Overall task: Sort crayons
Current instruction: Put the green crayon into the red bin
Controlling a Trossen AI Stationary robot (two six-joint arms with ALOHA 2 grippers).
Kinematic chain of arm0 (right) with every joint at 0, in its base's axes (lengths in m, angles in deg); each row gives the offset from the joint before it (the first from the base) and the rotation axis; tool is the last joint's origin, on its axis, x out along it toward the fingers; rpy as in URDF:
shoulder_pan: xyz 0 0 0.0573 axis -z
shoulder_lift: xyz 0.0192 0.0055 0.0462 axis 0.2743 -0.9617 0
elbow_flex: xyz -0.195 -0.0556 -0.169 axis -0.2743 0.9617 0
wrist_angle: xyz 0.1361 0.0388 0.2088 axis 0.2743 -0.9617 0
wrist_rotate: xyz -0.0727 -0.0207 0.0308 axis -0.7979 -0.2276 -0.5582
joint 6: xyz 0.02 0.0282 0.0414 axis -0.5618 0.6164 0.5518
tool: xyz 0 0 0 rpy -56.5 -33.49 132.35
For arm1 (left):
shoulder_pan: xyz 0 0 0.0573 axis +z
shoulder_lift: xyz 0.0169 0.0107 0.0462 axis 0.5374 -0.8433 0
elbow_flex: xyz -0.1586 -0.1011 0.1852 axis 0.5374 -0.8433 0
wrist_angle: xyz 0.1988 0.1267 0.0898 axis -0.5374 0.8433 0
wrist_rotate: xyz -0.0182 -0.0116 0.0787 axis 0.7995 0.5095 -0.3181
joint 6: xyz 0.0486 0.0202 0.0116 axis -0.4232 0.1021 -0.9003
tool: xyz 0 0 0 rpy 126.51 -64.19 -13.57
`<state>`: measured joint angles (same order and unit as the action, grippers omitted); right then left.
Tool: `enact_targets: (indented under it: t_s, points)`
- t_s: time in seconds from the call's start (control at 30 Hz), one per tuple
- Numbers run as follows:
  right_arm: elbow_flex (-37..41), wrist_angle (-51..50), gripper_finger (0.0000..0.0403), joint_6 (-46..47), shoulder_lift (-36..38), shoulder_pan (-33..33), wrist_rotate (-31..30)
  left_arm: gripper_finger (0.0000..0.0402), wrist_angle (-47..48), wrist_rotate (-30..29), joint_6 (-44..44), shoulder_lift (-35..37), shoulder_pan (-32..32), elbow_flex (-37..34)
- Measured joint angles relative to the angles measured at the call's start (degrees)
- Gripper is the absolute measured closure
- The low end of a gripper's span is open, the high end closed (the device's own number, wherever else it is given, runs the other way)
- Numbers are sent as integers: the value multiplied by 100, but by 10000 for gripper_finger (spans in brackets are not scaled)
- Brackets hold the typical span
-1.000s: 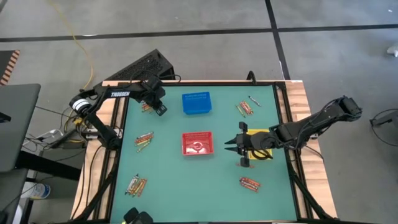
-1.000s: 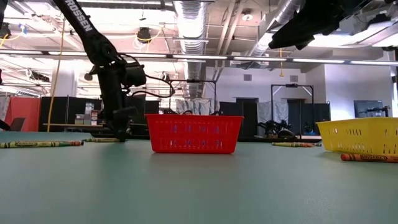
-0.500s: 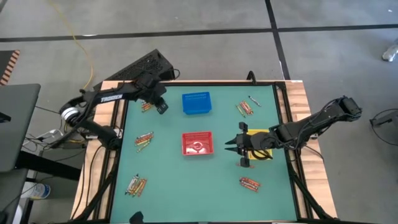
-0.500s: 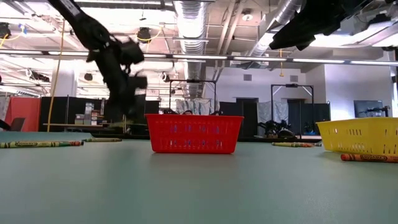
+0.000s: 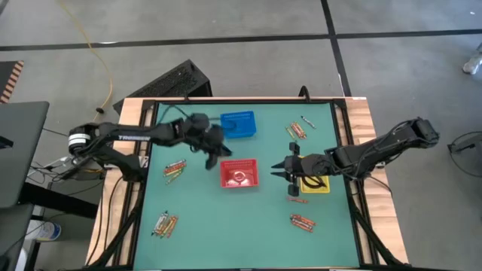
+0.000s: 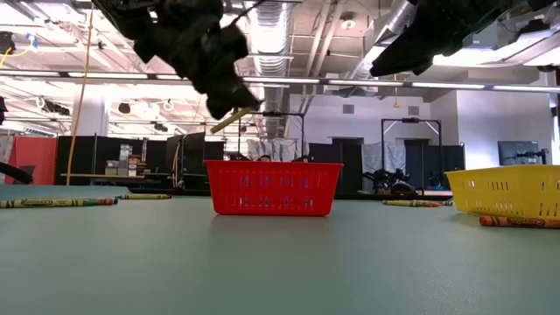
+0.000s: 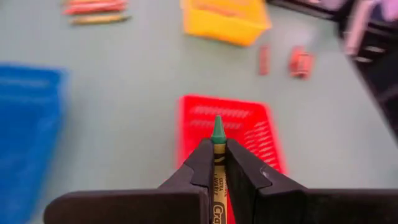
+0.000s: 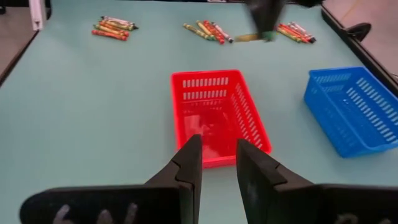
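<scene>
- I have the left gripper (image 5: 218,153) up in the air between the blue basket (image 5: 238,125) and the red basket (image 5: 239,173), its jaws pinched on one green-tipped crayon (image 7: 217,163) that sticks out past the fingertips.
- In the left wrist view that crayon points straight at the red basket — I judge I'm carrying it there, but it is not over the basket yet and nothing has been let go.
- From the low view the left gripper hangs well above the table, the crayon slanting down out of it just above the red basket's rim.
- My right gripper (image 5: 288,178) waits near the table's right side, between the red basket and the yellow basket (image 5: 315,183), jaws partly spread with nothing between them.
- Done so far, as far as I can see: the red basket is still empty, with just a white mark on its bottom. The blue basket looks empty; the yellow one I cannot judge.
- Left to do — nearly everything. Clusters of crayons lie loose on the mat: a left-side cluster (image 5: 175,168), a near-left cluster (image 5: 164,223), a far-right cluster (image 5: 296,131) and a near-right cluster (image 5: 303,221).
- I put the sort at an early stage: one crayon in hand, several piles not yet cleared.
</scene>
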<state>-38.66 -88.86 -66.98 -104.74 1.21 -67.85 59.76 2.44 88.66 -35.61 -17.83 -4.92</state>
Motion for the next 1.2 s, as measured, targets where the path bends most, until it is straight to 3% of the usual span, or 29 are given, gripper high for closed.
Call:
enact_targets:
  t_s: [0.17,0.3,0.67,0.83,1.2]
  points:
    - [-4,234,310,61,-121,210,-4,390,-907,-35,128,-415,-647,0]
    - [-4,481,310,195,-459,384,130,390,-989,-44,128,-729,-819,103]
    - [-4,607,310,153,-1054,549,193,390,-145,-83,-43,-1563,-826,820]
    - [-2,581,310,153,-1012,537,212,387,498,-558,-336,-1667,-828,1109]
    - [-4,490,310,149,-999,537,210,304,1810,-667,-559,-1649,-825,1665]
